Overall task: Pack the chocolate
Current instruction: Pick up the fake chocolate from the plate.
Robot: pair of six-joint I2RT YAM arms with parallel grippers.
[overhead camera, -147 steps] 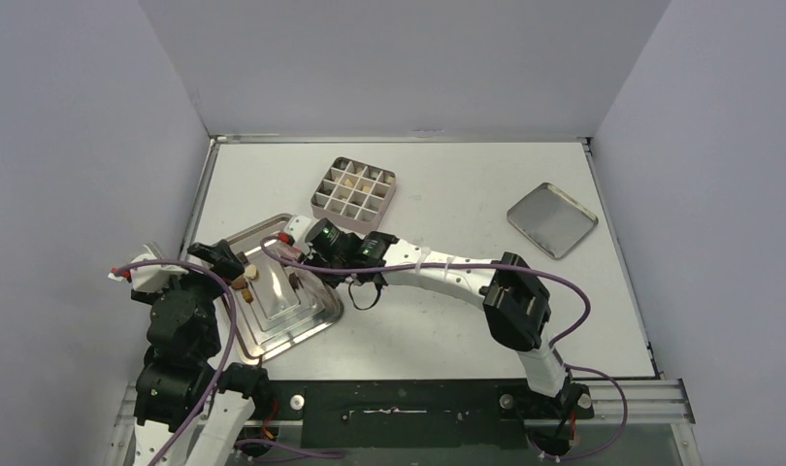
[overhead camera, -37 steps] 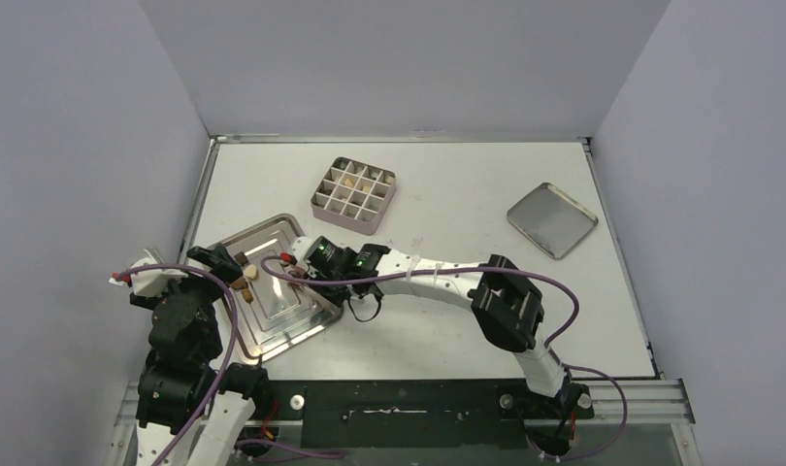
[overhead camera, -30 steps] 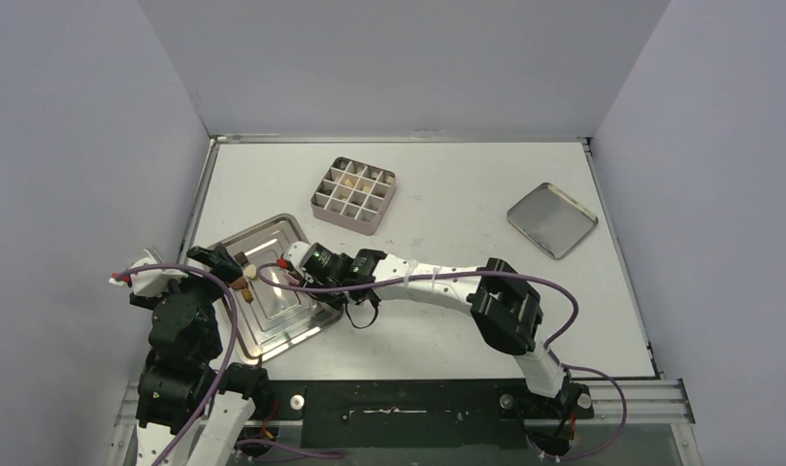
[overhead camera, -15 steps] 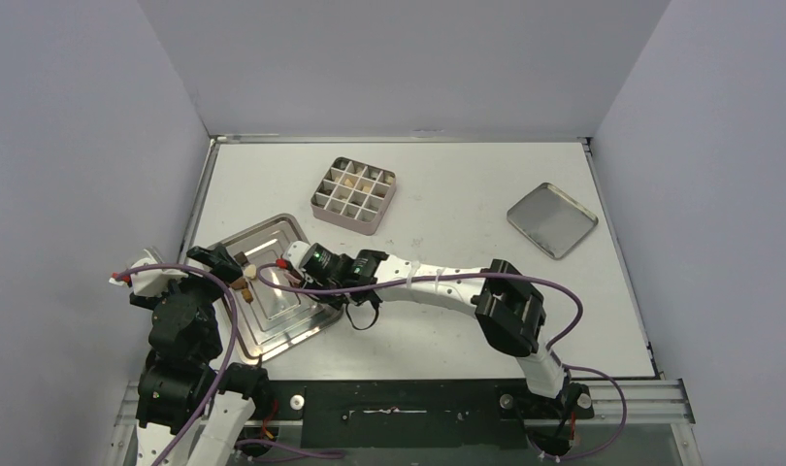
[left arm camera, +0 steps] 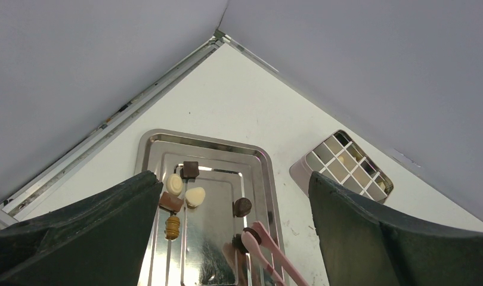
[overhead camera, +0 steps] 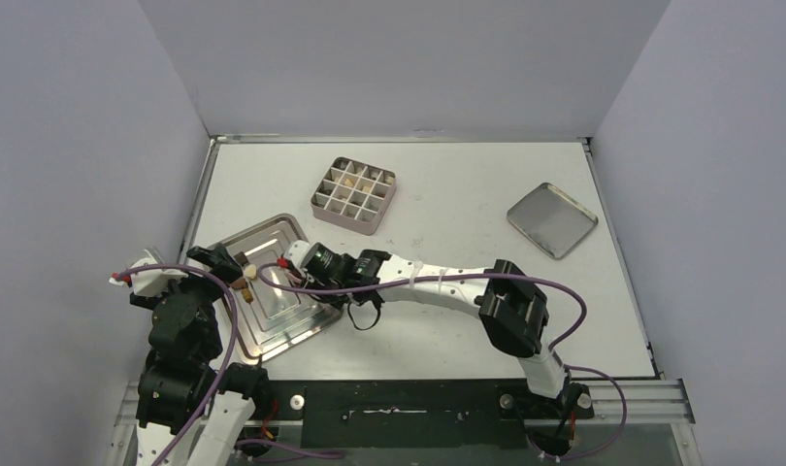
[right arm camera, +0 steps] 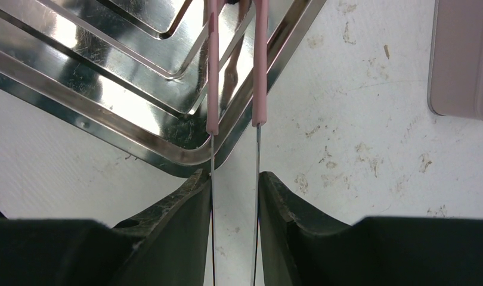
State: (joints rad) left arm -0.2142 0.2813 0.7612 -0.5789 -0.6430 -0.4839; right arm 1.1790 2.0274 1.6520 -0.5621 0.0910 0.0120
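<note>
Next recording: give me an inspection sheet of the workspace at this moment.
Surface: white table, scuffed near the tray.
Job's things: chocolates loose on the tray; a few in the tin.
Clutter: lid lying apart at the right.
Grippers: left gripper open over the tray's edge; right gripper shut on tweezers, tips over the tray.
Cables: purple cables along both arms.
Surroundings: plain grey walls; nothing else seen.

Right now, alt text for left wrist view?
Silver stepped tray holding small cream, tan and dark chocolates; pink-tipped tongs reach in beside a dark one. Open left gripper frames the view, gridded tin at right.
</note>
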